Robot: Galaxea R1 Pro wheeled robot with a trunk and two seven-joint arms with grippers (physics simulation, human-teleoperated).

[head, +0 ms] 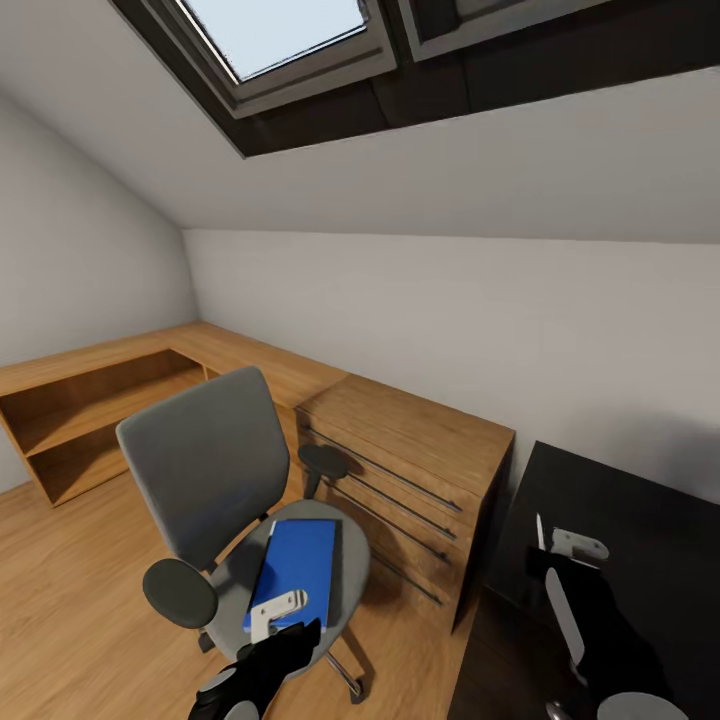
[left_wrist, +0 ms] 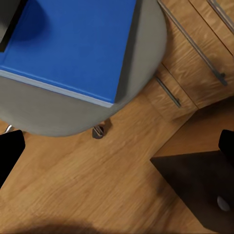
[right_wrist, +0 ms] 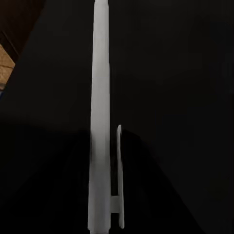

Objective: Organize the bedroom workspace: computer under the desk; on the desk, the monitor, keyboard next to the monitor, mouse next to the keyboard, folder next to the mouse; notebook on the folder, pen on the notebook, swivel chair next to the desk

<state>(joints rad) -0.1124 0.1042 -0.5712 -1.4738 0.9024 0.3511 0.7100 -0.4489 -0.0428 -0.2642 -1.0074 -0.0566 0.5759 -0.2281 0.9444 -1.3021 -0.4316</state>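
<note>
The grey swivel chair [head: 205, 455] stands on the wooden floor in front of the cabinets. The blue folder [head: 297, 568] lies flat on its seat, and the blue folder [left_wrist: 73, 41] also shows in the left wrist view. My left gripper [head: 275, 612] hovers over the seat's front edge, just short of the folder, open with nothing between its fingers [left_wrist: 9, 151]. My right gripper [head: 560, 560] is over the black desk [head: 640, 500], shut on the thin white pen [right_wrist: 101, 122]. The pen's tip [head: 540, 532] pokes out past the gripper.
A light wooden drawer cabinet [head: 420, 450] stands between the chair and the desk. A low wooden shelf unit [head: 100, 400] runs along the left wall. The sloped ceiling holds a skylight [head: 280, 30]. Bare wooden floor [left_wrist: 97, 185] lies below the seat.
</note>
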